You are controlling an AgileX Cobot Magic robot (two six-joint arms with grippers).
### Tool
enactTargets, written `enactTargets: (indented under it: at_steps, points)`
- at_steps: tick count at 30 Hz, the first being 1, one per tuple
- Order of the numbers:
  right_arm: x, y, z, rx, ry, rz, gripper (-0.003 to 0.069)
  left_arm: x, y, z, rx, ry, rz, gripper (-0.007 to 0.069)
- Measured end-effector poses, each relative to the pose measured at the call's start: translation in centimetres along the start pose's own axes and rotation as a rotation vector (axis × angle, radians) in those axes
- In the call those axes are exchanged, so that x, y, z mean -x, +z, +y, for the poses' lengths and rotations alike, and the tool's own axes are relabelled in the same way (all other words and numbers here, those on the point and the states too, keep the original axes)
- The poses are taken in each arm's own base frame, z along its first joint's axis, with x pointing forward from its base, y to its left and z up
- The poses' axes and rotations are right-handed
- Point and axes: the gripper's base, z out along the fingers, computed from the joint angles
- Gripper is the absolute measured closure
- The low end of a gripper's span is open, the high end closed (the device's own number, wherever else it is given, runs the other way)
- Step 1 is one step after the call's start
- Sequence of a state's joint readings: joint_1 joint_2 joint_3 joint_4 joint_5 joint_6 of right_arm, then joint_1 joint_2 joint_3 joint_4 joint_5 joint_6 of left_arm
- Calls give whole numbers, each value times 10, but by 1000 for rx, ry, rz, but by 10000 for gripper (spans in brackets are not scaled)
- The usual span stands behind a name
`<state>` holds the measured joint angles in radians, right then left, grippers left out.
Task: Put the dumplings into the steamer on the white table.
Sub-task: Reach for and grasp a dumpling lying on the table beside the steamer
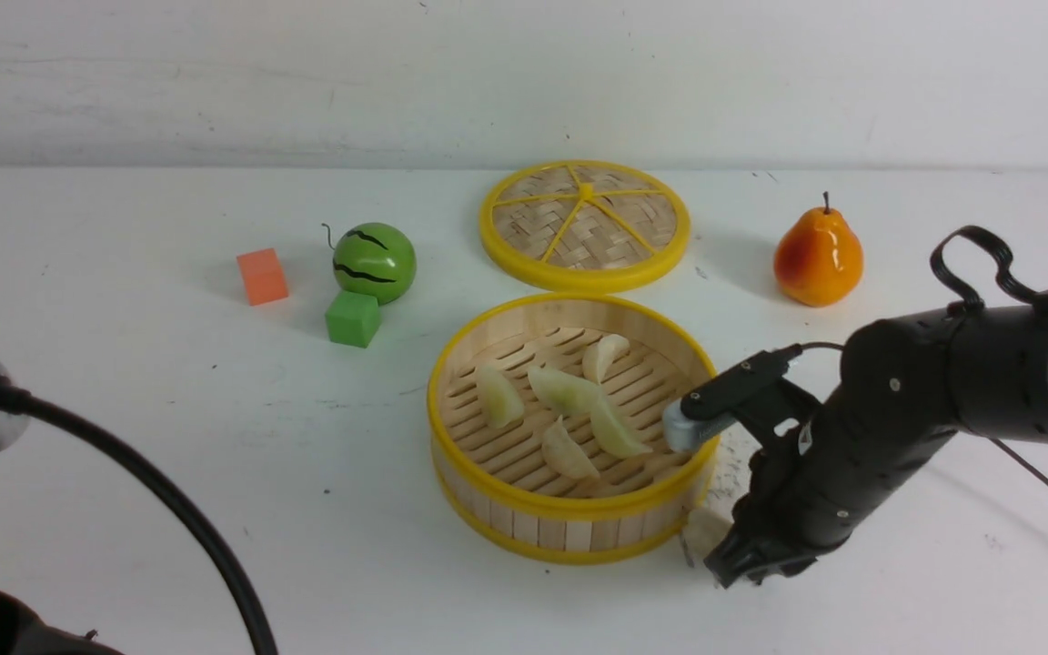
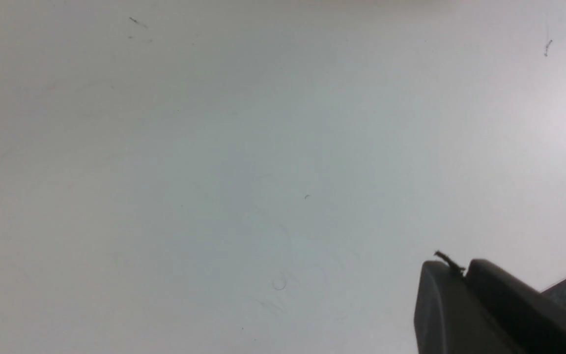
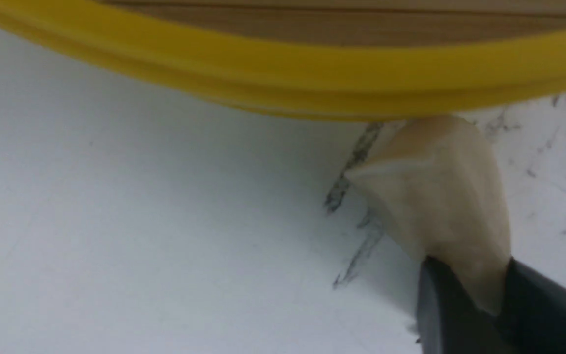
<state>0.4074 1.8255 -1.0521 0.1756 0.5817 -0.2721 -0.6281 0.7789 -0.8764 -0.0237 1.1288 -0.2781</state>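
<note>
The steamer (image 1: 569,509) stands mid-table with several cream and pale green dumplings (image 1: 563,389) on its slatted floor. My right gripper (image 1: 717,566) is low on the white table (image 1: 124,437), just outside the steamer's front right wall. It is shut on a cream dumpling (image 1: 701,532). In the right wrist view the fingers (image 3: 467,280) pinch one end of this dumpling (image 3: 440,196), whose other end lies against the steamer's yellow bottom rim (image 3: 283,64). My left gripper (image 2: 455,269) is shut and empty over bare table.
The flat woven lid (image 1: 585,225) lies behind the steamer. A pear (image 1: 817,257) is at the back right. A toy watermelon (image 1: 374,262), a green cube (image 1: 353,317) and an orange cube (image 1: 262,277) are at the back left. The left arm's cable (image 1: 169,509) crosses the front left.
</note>
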Motion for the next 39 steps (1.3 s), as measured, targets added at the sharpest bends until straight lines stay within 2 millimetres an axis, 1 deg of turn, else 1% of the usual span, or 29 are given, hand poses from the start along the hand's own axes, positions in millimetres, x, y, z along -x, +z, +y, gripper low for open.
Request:
enactTargets:
  at_steps: [1,4,6,8,10,11,12,14,21,24,29,31,35,39]
  points:
    - [-1,-1,0,3,0,10,655,0,0,0,0,0,0,573]
    - [-2,-6,1,9,20,10,672,0,0,0,-1,0,0,569]
    - [-1,-16,3,10,23,-3,673,0,0,0,-1,0,0,568]
    - [0,-33,4,7,18,-43,673,0,0,0,-1,2,0,568]
    - [1,-41,5,4,16,-65,673,0,0,0,-1,5,0,568]
    - [2,-54,6,1,12,-102,671,0,0,0,-1,7,0,568]
    - [2,-55,6,0,10,-105,671,0,0,0,-1,8,0,568]
    - [2,-63,7,-3,-4,-127,661,0,0,0,-1,11,0,568]
    - [2,-67,9,9,3,-132,634,0,0,0,0,11,0,562]
    - [14,-76,10,29,26,-181,638,0,0,0,0,11,0,559]
    - [50,-99,10,52,46,-300,665,0,0,0,1,11,0,558]
    - [57,-104,10,53,41,-315,667,0,0,0,1,12,3,558]
    - [63,-113,11,55,30,-320,667,-1,0,0,4,12,11,555]
    - [61,-114,8,38,18,-286,666,-2,0,1,7,12,18,554]
